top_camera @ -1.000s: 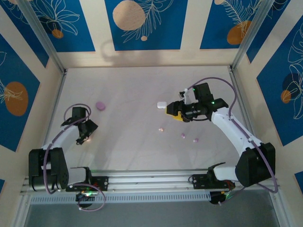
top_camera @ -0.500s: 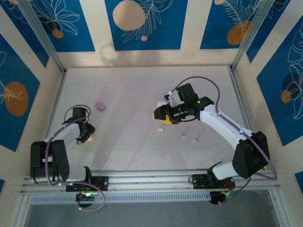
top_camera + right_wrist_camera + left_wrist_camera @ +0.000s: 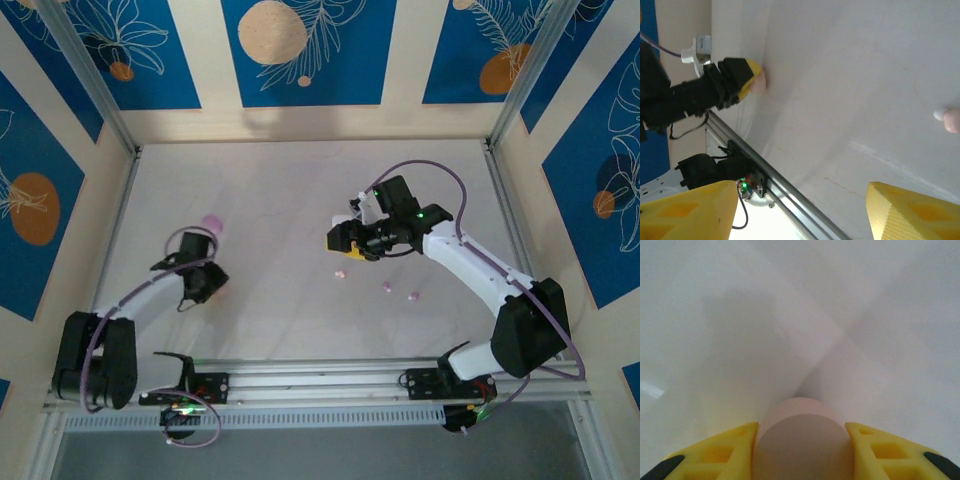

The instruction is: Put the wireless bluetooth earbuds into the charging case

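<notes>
My left gripper (image 3: 802, 452) is shut on a pale pink rounded case (image 3: 802, 437), held just above the table. From the right wrist view that case (image 3: 759, 82) pokes out of the left gripper's yellow fingers (image 3: 747, 75). Seen from above, the left gripper (image 3: 200, 285) is at the near left. My right gripper (image 3: 345, 243) hovers mid-table, and its jaws (image 3: 800, 212) stand wide open with nothing between them. Three tiny earbuds lie near it: a pink one (image 3: 340, 273), a lilac one (image 3: 387, 287) and another lilac one (image 3: 413, 296). One earbud (image 3: 950, 117) shows at the wrist view's right edge.
A lilac case (image 3: 210, 220) lies on the table beyond the left gripper. The metal rail (image 3: 320, 375) runs along the near edge. Patterned walls (image 3: 300, 60) close in the back and sides.
The left gripper has swung right and toward the table's middle with the pink case. The right gripper moved left over the spot where a white case lay, then held still.
</notes>
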Controlling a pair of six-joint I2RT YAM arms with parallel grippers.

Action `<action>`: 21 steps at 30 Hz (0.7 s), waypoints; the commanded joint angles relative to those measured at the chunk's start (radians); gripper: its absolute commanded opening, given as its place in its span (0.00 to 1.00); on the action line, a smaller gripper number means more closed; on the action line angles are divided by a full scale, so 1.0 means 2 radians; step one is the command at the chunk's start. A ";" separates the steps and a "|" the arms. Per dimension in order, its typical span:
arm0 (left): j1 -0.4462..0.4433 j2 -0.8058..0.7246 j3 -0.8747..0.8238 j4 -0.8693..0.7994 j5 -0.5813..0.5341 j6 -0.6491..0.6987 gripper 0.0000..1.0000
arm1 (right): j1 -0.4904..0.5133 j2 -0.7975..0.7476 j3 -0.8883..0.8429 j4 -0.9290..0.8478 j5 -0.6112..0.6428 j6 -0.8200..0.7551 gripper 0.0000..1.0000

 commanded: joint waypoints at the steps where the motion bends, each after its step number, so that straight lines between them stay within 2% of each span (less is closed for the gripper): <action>1: -0.092 -0.003 -0.004 0.014 -0.015 -0.096 0.40 | -0.002 -0.022 -0.009 -0.014 0.031 0.015 0.69; 7: -0.257 0.067 0.049 0.026 -0.080 -0.203 0.40 | -0.026 -0.060 -0.042 -0.008 0.071 0.053 0.69; 10: -0.307 0.127 0.094 0.031 -0.083 -0.224 0.40 | -0.043 -0.085 -0.061 -0.004 0.073 0.068 0.69; 15: -0.357 0.191 0.149 0.041 -0.091 -0.243 0.42 | -0.061 -0.124 -0.091 -0.005 0.074 0.076 0.69; 21: -0.369 0.195 0.164 0.034 -0.096 -0.252 0.47 | -0.070 -0.146 -0.120 -0.008 0.075 0.080 0.69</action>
